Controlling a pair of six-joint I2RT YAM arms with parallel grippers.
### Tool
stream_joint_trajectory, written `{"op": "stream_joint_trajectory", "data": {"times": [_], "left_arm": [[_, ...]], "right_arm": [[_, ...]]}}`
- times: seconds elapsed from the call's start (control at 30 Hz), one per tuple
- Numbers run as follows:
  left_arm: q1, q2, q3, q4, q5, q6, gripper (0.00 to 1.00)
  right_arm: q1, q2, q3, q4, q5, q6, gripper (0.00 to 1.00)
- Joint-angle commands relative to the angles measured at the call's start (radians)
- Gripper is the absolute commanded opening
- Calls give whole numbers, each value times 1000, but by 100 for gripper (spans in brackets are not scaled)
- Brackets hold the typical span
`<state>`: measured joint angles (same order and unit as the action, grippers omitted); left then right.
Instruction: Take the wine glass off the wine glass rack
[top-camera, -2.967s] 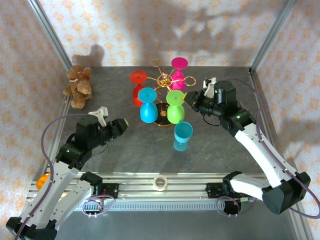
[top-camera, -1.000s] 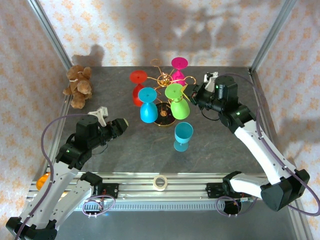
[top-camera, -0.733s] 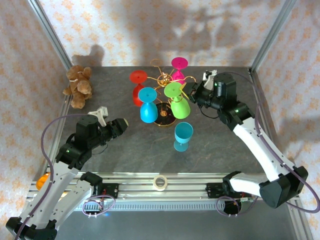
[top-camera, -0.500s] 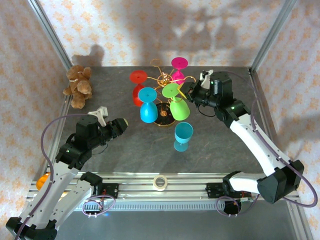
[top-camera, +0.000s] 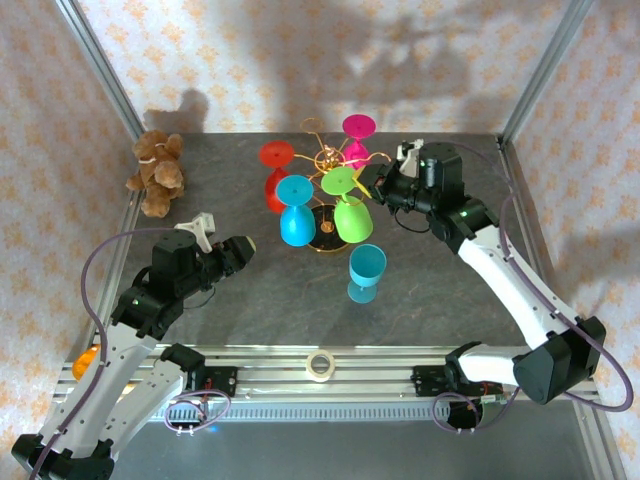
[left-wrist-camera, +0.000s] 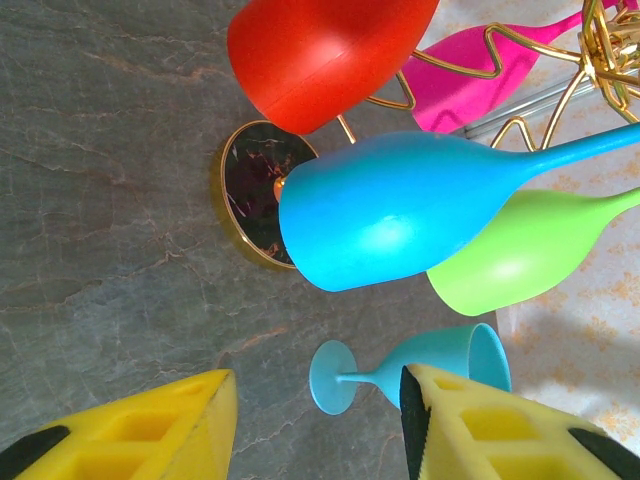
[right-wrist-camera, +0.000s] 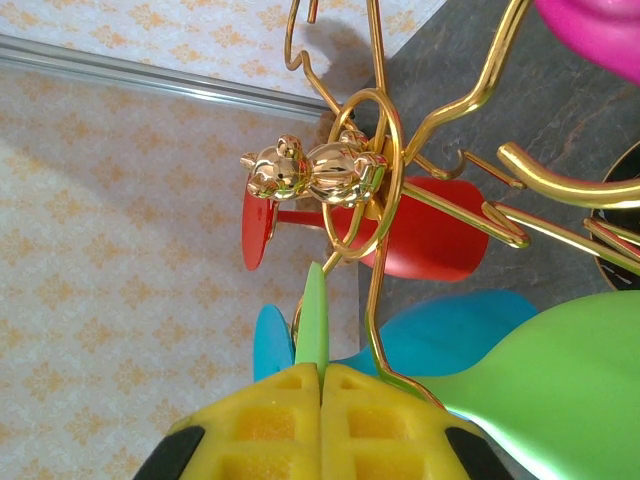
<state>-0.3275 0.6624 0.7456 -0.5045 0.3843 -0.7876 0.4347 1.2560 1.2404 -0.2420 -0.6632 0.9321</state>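
The gold wine glass rack stands on a round black base mid-table. A green wine glass hangs bowl-down at its right side. My right gripper is shut on the thin edge of that glass's foot, its yellow pads pressed together over it. A gold wire arm runs close beside the green stem. Blue, red and pink glasses also hang from the rack. My left gripper is open at the front left, nothing between its fingers.
A teal glass stands upright on the table in front of the rack, also in the left wrist view. A teddy bear sits at the back left. A tape roll lies on the front rail.
My right gripper has moved left toward the rack's post, carrying the green glass's foot with it; the bowl has swung slightly left. The left arm has not moved.
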Motion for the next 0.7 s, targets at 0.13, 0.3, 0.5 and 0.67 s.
{"op": "stream_joint_trajectory", "data": {"times": [0.13, 0.3, 0.5, 0.67], "left_arm": [[-4, -7, 24, 21, -20, -5, 47], [-4, -7, 22, 23, -22, -7, 47], [-4, -9, 21, 23, -24, -7, 47], [-4, -15, 24, 14, -27, -2, 47]], "right_arm": [[4, -18, 40, 50, -34, -8, 0], [14, -24, 51, 29, -45, -24, 0], [20, -24, 56, 18, -49, -38, 0], [24, -14, 60, 34, -60, -25, 0]]}}
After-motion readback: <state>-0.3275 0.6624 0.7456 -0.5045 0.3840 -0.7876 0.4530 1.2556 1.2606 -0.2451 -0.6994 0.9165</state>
